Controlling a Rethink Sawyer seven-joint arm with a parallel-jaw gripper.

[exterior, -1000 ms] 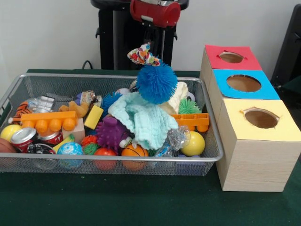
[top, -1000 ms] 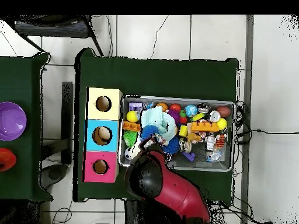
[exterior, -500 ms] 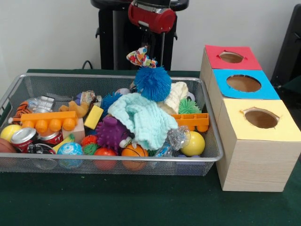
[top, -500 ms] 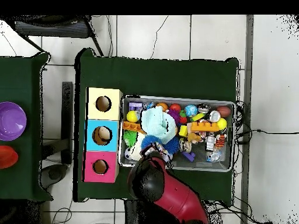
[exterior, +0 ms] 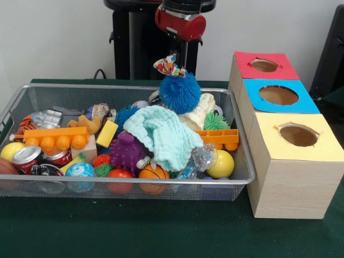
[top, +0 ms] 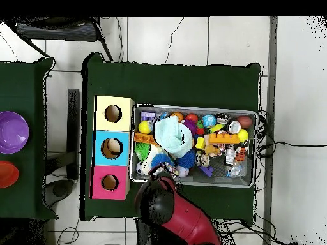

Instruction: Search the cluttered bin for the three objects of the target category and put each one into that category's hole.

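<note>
A blue spiky ball (exterior: 180,92) with a colourful bow (exterior: 169,65) on top hangs above the back of the wire bin (exterior: 134,180). My gripper (exterior: 176,63) comes down from the red arm and is shut on it at the bow; the fingertips are hidden behind the bow. In the overhead view the red arm (top: 171,207) covers the gripper, and the blue ball (top: 162,159) shows at the bin's lower left corner. Right of the bin stands the wooden box with a red hole (exterior: 264,65), a blue hole (exterior: 278,95) and a yellow hole (exterior: 298,135).
The bin holds a mint cloth (exterior: 164,134), a purple spiky ball (exterior: 127,151), an orange block (exterior: 55,137), cans (exterior: 27,157), a yellow ball (exterior: 221,164), a green spiky toy (exterior: 215,121) and several small balls. Two bowls (top: 13,132) sit on another table.
The blue ball has been lowered a little and carried towards the bin's back edge, slightly right in the front view. The arm drew back with it.
</note>
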